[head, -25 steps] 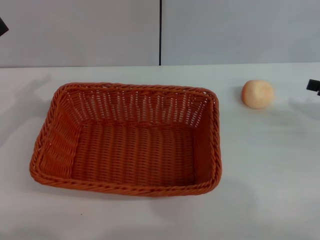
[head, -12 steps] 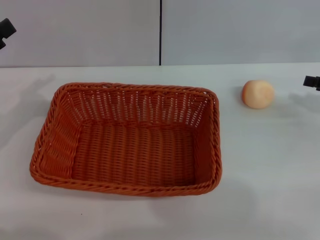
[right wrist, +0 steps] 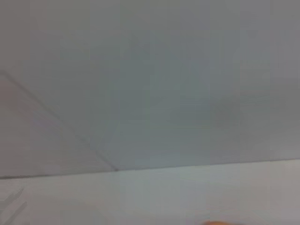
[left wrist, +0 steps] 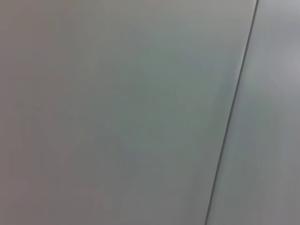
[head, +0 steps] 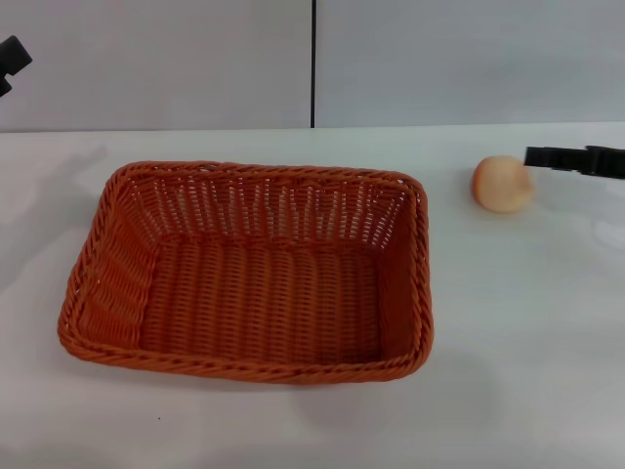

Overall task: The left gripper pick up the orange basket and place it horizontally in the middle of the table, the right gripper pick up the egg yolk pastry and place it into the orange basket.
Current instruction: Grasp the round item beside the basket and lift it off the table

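The orange basket (head: 252, 368) lies flat on the white table (head: 508, 322), left of centre, with its long side across my view and nothing inside. The egg yolk pastry (head: 502, 184) sits on the table to the right of the basket, well apart from it. My right gripper (head: 547, 157) reaches in from the right edge as a thin black bar, its tip just above and beside the pastry's right side. Only a black corner of my left gripper (head: 10, 59) shows, raised at the far left edge, away from the basket.
A grey wall (head: 439, 59) with a dark vertical seam (head: 313, 63) stands behind the table. The left wrist view shows only this wall (left wrist: 117, 112). The right wrist view shows the wall above a strip of table (right wrist: 187, 197).
My right gripper has moved left from the right edge and now reaches the pastry's side. The left gripper dipped slightly at first, then held still. Basket and pastry have not moved.
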{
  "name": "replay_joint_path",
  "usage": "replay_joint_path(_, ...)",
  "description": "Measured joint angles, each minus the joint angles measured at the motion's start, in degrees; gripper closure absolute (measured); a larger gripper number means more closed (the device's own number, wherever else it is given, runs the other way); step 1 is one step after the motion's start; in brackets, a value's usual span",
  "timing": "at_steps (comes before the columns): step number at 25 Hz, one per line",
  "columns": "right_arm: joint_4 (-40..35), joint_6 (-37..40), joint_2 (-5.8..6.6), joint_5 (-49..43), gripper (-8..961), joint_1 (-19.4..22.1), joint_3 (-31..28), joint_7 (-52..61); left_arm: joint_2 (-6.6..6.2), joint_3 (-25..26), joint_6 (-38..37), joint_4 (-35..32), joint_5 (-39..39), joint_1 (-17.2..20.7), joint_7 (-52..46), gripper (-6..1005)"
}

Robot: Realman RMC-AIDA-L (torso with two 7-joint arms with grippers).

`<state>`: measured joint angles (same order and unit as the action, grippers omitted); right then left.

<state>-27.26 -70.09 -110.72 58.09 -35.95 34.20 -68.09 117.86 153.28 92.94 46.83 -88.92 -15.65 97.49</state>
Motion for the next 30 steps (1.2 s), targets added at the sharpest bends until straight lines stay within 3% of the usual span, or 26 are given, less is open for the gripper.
replay_joint_path(15,0.5,3.2,0.24,0.4,302,1.6,-0.5,0.5,0.00,-0.1,0.0,0.0,0.0,0.2,0.0,346)
replay_joint_path(30,2.9,8.6,0.51,-0.4,307,-0.1,0.2,0.5,0.00,-0.1,0.5,-0.7,0.2,1.0,0.0,347)
